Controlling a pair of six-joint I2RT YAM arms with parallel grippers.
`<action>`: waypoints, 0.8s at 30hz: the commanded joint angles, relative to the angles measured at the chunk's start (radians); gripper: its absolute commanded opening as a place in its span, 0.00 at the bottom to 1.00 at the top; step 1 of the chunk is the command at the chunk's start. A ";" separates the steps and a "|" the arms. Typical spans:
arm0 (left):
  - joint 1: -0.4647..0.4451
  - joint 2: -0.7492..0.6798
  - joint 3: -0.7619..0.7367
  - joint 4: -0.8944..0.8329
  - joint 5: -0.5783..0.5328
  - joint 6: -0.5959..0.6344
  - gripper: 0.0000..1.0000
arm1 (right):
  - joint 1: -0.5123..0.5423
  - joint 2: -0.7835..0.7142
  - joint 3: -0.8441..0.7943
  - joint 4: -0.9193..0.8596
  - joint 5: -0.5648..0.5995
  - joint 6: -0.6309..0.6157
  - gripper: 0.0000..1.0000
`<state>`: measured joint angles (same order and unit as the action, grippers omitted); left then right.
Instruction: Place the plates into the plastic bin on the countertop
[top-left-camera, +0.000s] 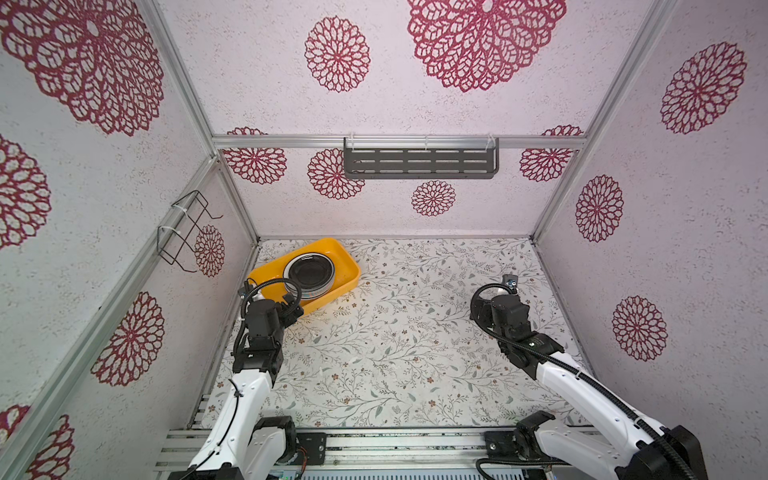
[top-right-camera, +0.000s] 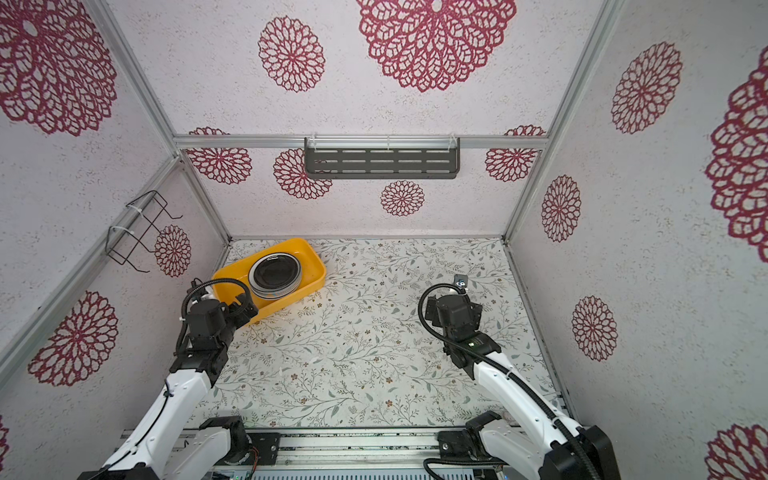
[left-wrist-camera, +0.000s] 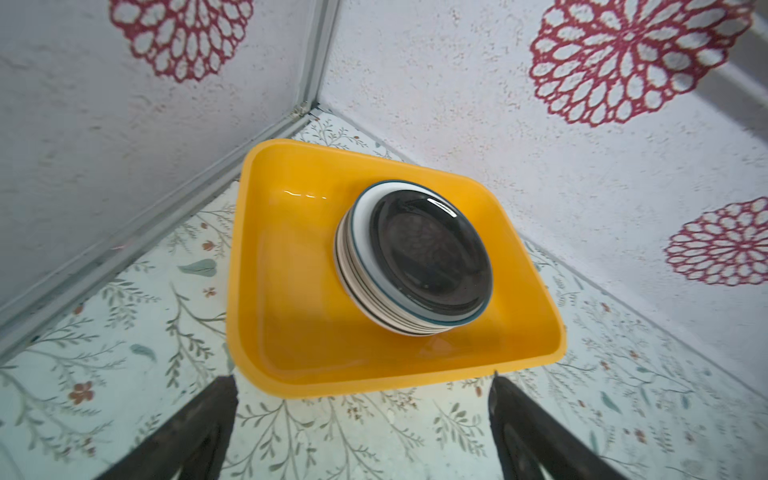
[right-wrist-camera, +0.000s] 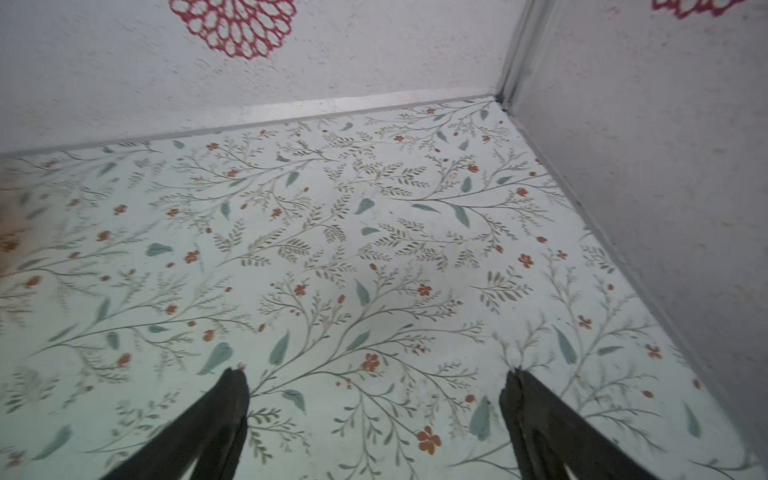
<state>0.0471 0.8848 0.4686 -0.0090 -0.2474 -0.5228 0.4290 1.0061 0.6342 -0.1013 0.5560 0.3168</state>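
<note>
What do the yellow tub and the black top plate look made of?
The shallow yellow-orange rectangular tub looks like moulded plastic: uniform colour, rounded corners, soft sheen. The small glossy black round plate looks like glazed ceramic, from sharp rim highlights; melamine possible.

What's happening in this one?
The plates sit stacked inside the plastic bin in the far left corner of the countertop, with a black plate on top. The left gripper hangs open by the bin's near end, holding nothing. The right gripper is open too, over bare countertop. No plate shows outside the bin.
</note>
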 joint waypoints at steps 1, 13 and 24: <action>-0.014 -0.081 -0.099 0.210 -0.160 0.129 0.97 | -0.045 -0.026 -0.024 0.048 0.129 -0.080 0.99; -0.003 0.159 -0.326 0.796 -0.147 0.356 0.97 | -0.246 -0.036 -0.376 0.579 0.202 -0.216 0.99; 0.042 0.587 -0.231 1.179 0.003 0.415 0.97 | -0.427 0.167 -0.432 0.920 -0.094 -0.255 0.99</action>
<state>0.0799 1.3926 0.2150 0.9997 -0.3161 -0.1341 0.0154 1.1347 0.1619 0.6765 0.5674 0.1112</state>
